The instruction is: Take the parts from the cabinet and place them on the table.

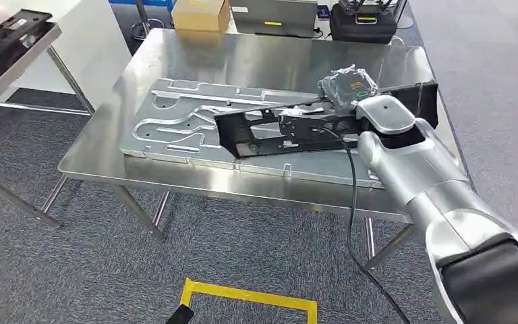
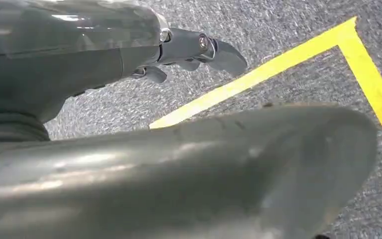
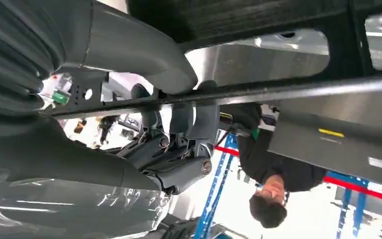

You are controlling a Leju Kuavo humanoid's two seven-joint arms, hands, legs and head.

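We find the right hand [image 1: 348, 91] at centre right of the head view, grasping a long black frame part [image 1: 290, 128]; the right wrist view confirms the fingers [image 3: 179, 124] curled round a bar of that part. The part spans the middle of the frame, over the silver stamped panel [image 1: 189, 125] lying on the steel table [image 1: 256, 57]. We cannot tell whether it rests on the panel or hangs just above it.

The left hand [image 2: 189, 50] hangs over grey carpet near a yellow floor line [image 2: 278, 69], fingers apart and holding nothing.

We judge the placing step to be in hand. The next move calls for settling the part flat, loosening the fingers, and withdrawing without dragging the frame.
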